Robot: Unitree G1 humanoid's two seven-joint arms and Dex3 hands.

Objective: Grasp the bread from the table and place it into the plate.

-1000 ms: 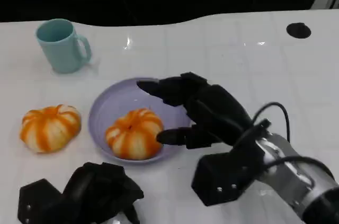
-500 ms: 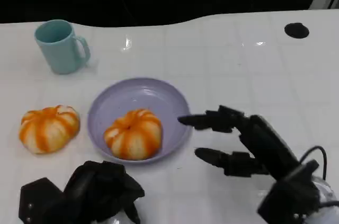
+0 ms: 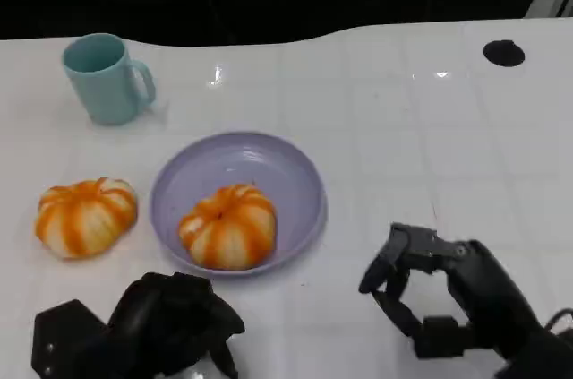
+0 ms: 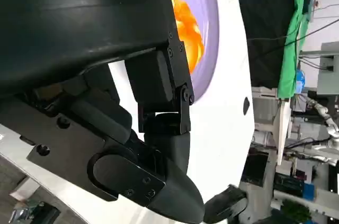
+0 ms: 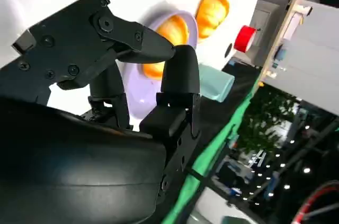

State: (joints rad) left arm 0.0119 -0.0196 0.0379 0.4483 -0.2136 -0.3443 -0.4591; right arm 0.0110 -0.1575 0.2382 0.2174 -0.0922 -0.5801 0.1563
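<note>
A striped orange bread [image 3: 226, 225] [image 4: 186, 25] lies in the lilac plate [image 3: 286, 173] [image 4: 211, 38], toward its near left side. A second, similar bread [image 3: 85, 216] [image 5: 212, 8] sits on the white table left of the plate. My right hand [image 3: 443, 294] [image 5: 132, 75] hovers near the table's front edge, right of the plate and apart from it, fingers bent and nearly closed, holding nothing. My left hand [image 3: 157, 325] [image 4: 153, 107] hovers at the front left, just before the plate, with its fingers curled in around nothing.
A teal mug [image 3: 107, 76] [image 5: 216, 87] stands at the back left. A black round mark [image 3: 504, 52] lies at the far right of the table. A red button [image 5: 244, 38] shows beyond the table. The table's right half is bare white surface.
My right hand has drawn back toward the front right, off the plate's rim. The left hand has stayed put.
</note>
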